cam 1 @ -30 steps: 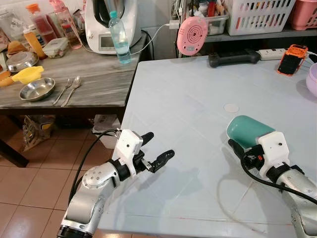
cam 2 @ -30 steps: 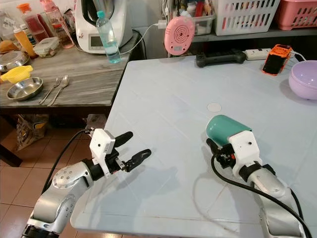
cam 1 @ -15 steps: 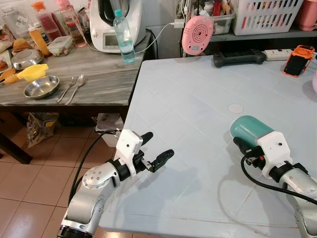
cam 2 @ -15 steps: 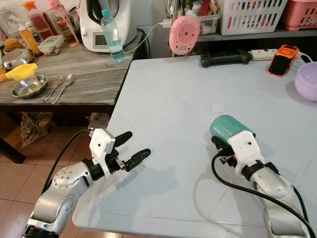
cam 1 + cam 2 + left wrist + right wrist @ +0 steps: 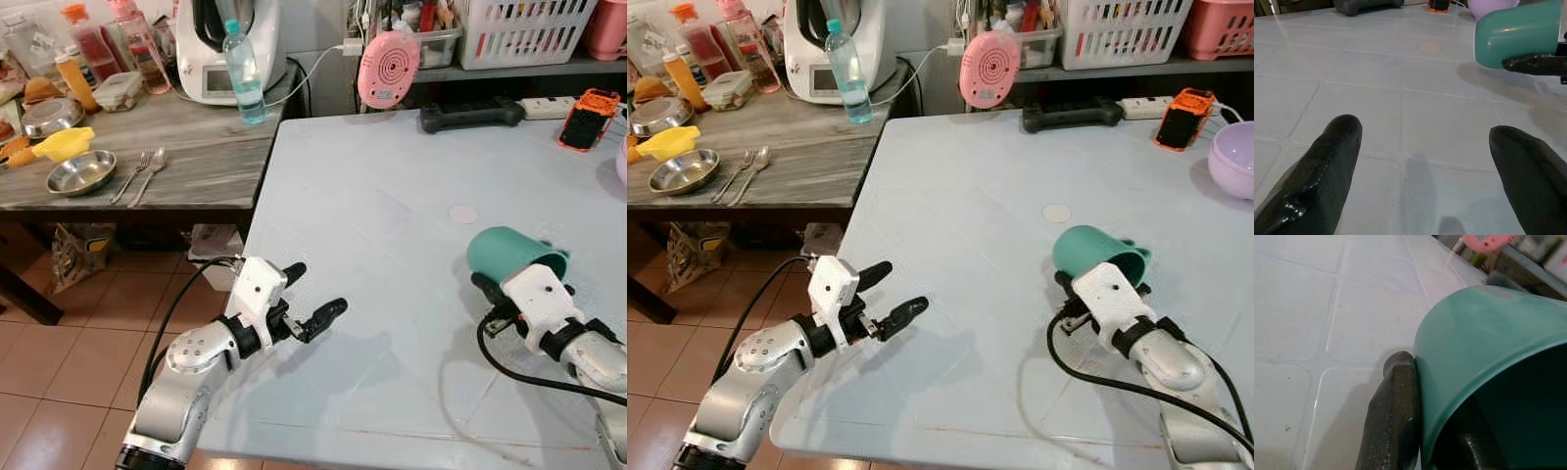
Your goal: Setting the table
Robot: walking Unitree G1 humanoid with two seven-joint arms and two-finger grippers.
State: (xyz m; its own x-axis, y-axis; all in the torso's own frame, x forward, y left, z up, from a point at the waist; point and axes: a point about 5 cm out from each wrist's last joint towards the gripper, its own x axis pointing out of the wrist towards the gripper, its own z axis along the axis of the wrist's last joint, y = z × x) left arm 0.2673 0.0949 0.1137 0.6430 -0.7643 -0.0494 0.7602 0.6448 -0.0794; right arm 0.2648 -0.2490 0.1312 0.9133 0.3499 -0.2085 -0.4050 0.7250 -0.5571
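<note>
A teal cup (image 5: 511, 257) hangs tilted just above the pale table (image 5: 372, 196), mouth turned up and to the right. My right gripper (image 5: 493, 296) is shut on the teal cup's rim; in the right wrist view one finger (image 5: 1396, 416) presses outside the cup (image 5: 1484, 347) wall and the other sits inside. My left gripper (image 5: 315, 289) hovers open over the table's near left edge with nothing between its fingers (image 5: 1327, 161). Its wrist view looks across the table at the cup (image 5: 1518, 34).
A purple bowl (image 5: 1232, 162) stands at the table's right edge, with an orange phone (image 5: 588, 119), a black handle-shaped object (image 5: 470, 113) and a pink round device (image 5: 389, 69) at the back. The wooden side table (image 5: 196, 162) on the left holds a steel bowl (image 5: 80, 173), fork, spoon and bottle.
My right gripper has turned the teal cup from lying sideways toward upright, so its mouth now shows. The left gripper has stayed in place. The camera shifted slightly.
</note>
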